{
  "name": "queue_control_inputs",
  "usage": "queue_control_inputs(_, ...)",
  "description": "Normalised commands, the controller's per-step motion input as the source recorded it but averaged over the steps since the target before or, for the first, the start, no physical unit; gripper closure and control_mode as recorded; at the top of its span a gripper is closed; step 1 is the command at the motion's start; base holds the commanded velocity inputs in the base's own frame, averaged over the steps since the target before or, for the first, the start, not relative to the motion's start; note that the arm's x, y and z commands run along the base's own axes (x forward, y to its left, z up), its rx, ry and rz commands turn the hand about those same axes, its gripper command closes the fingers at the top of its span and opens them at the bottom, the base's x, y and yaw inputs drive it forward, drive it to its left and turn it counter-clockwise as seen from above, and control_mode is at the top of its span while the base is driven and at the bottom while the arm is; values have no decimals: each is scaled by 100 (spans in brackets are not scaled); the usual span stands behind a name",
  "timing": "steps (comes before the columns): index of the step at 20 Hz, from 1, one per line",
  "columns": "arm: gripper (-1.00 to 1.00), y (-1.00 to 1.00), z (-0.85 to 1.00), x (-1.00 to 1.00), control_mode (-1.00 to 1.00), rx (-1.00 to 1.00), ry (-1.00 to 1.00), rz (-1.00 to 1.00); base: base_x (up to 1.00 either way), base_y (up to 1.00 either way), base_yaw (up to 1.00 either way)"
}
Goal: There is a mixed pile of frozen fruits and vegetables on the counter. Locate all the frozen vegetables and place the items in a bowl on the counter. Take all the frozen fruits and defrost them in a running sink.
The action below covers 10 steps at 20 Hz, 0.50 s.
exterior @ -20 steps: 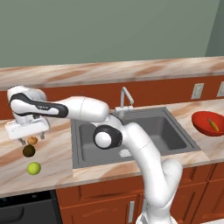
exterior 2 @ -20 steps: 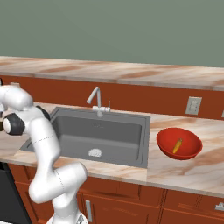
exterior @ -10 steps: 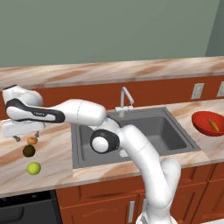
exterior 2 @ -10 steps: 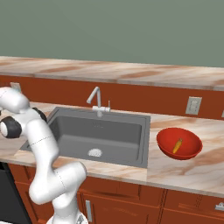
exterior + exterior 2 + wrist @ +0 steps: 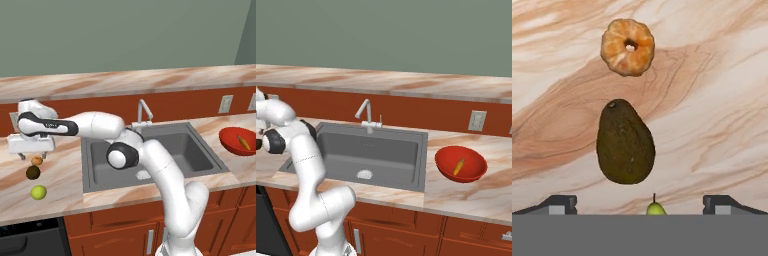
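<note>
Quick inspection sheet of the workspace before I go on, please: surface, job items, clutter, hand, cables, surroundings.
Surface: marbled counter, nothing spilled.
Job's things: small orange fruit, dark brown lump and yellow-green fruit lie in a row left of the sink, apart from each other. Carrot lies in the red bowl, right of the sink. No water seen at the faucet.
Clutter: nothing seen.
Hand: hand open, empty, above the row of items.
Cables: nothing seen.
Surroundings: wall outlet, wooden cabinets below.
</note>
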Motion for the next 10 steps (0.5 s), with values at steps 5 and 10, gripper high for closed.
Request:
queue_control_inputs(5,-100,3,-11,-1,-100,4,-15,0,0,0,0)
queue_control_inputs(10,-100,5,-20,-2,-100,0,0,0,0,0,0)
